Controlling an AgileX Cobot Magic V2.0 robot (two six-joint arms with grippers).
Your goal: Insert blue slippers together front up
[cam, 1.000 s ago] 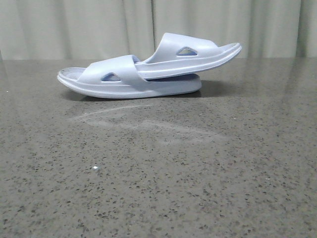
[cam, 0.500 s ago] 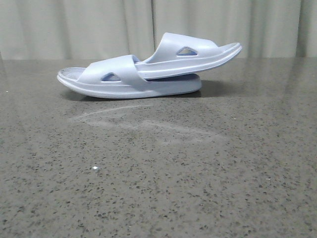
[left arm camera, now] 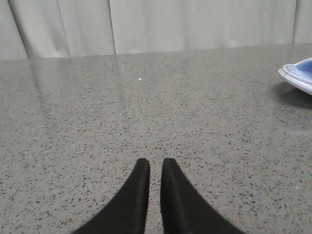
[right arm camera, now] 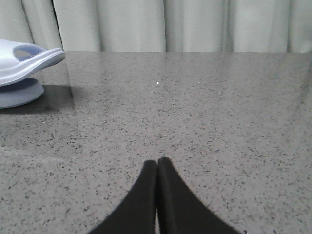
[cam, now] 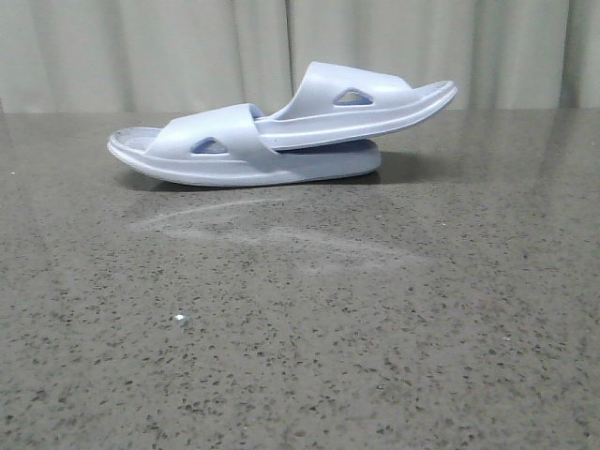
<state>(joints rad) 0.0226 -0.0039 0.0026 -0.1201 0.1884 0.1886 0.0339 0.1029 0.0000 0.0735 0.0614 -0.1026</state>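
The two blue slippers sit at the far middle of the table in the front view. The lower slipper (cam: 234, 159) lies flat on its sole. The upper slipper (cam: 361, 108) is pushed under the lower one's strap and tilts up to the right. Both show triangular side cutouts. No gripper shows in the front view. My left gripper (left arm camera: 155, 163) hangs low over bare table, its fingers a narrow slit apart and empty; a slipper tip (left arm camera: 300, 74) shows at the edge. My right gripper (right arm camera: 157, 162) is shut and empty; the slipper ends (right arm camera: 27, 58) lie far off to one side.
The grey speckled stone table (cam: 300, 328) runs back to pale curtains (cam: 141, 47) along its far edge. A small white speck (cam: 179, 318) lies on the near left of the table.
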